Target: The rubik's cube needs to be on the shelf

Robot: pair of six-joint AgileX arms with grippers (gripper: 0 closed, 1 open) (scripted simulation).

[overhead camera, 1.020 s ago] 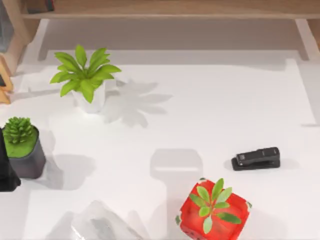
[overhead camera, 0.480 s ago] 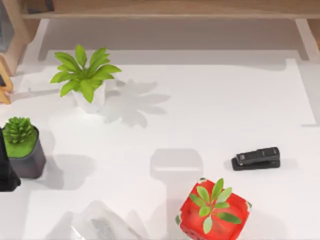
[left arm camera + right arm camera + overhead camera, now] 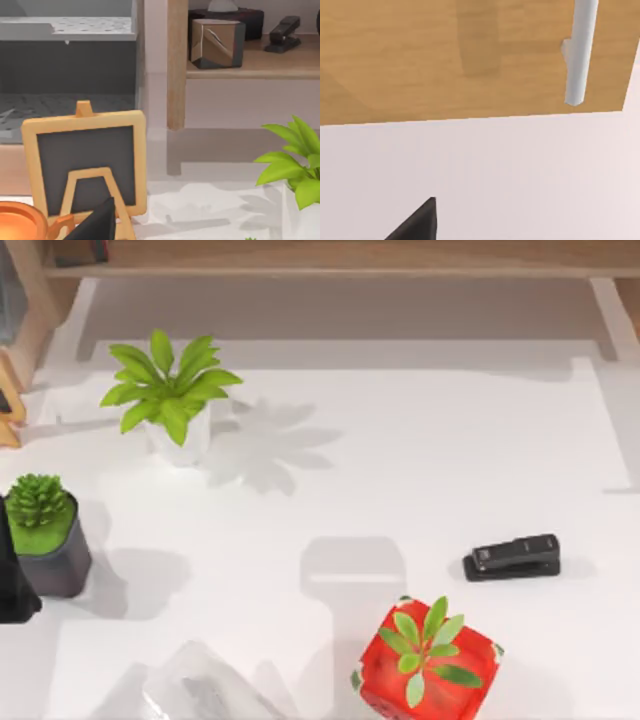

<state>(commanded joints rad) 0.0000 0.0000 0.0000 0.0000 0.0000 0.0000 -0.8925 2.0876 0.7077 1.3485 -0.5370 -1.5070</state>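
Note:
The rubik's cube is out of view. The shelf [image 3: 330, 258] runs as a long light-brown board along the table's back edge. In the left wrist view its board [image 3: 280, 62] and wooden upright [image 3: 176, 65] stand beyond a small chalkboard easel [image 3: 85, 160]. A dark corner of my left gripper [image 3: 97, 225] pokes in near that easel, at the table's left side. In the right wrist view a dark corner of my right gripper [image 3: 417, 222] sits before a wooden panel [image 3: 445, 55] and a pale surface.
On the white table stand a leafy plant in a white pot [image 3: 172, 400], a spiky plant in a dark pot [image 3: 45, 535], a red cube-shaped planter [image 3: 425, 660] and a black stapler [image 3: 512, 556]. A brown box [image 3: 217, 42] and another stapler [image 3: 282, 34] rest on the shelf.

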